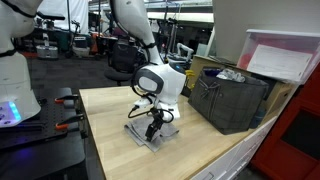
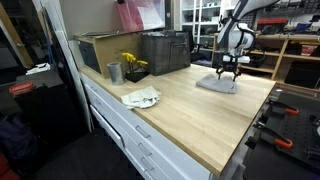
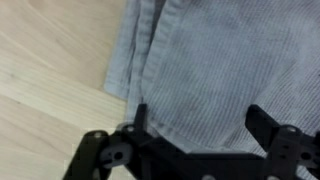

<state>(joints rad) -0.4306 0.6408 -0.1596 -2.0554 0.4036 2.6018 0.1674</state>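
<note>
A folded grey cloth lies flat on the wooden table; it also shows in both exterior views. My gripper hangs straight down right above the cloth, its two black fingers spread wide apart with the fabric between and below them. The fingers hold nothing. In an exterior view the gripper is low over the cloth's near edge, and in an exterior view it sits just above the cloth's far end.
A dark crate stands on the table beside the arm, with a white lidded bin behind it. A metal cup, a small plant with yellow flowers and a crumpled white rag lie further along the wooden table.
</note>
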